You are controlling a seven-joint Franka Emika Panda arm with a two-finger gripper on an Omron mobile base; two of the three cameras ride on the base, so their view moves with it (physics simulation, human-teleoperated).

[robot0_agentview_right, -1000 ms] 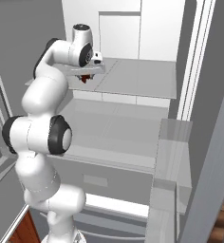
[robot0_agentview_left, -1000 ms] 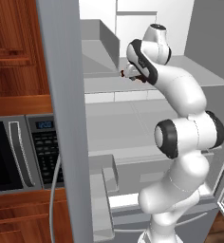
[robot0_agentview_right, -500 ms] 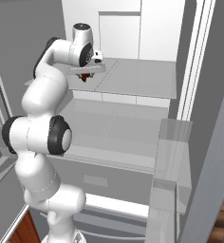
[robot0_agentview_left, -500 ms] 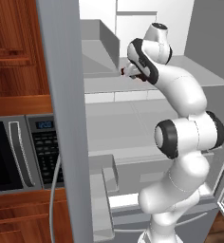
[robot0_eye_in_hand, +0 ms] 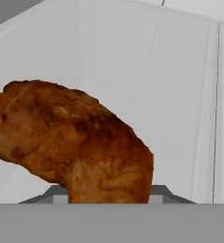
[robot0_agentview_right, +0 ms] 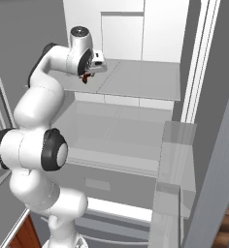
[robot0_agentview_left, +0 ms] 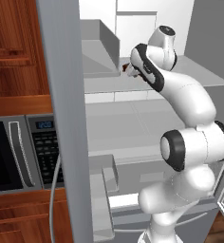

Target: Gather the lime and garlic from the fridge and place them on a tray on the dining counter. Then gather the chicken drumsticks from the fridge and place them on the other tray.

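Note:
One reddish-brown chicken drumstick (robot0_eye_in_hand: 71, 142) looms large in the hand view, sitting between the finger tips (robot0_eye_in_hand: 161, 191) of my gripper (robot0_eye_in_hand: 109, 195). The jaws are shut on it. From the base views the gripper (robot0_agentview_right: 87, 77) hangs just above the top shelf (robot0_agentview_right: 136, 80) inside the open fridge (robot0_agentview_left: 61, 95), with a bit of the drumstick (robot0_agentview_left: 126, 70) showing under the hand. I cannot tell whether the drumstick still touches the shelf. The lime, garlic, trays and dining counter are out of view.
A clear bin wall (robot0_agentview_left: 109, 45) shows on the fridge's open left door, left of the hand. Lower glass shelves (robot0_agentview_right: 111, 131) lie below it. The fridge's left door edge stands close on the left and its right door (robot0_agentview_right: 218, 160) on the right. A microwave (robot0_agentview_left: 19, 152) sits in the wooden cabinets.
The arm has begun to draw back and the hand has tilted a little, still closed on the drumstick.

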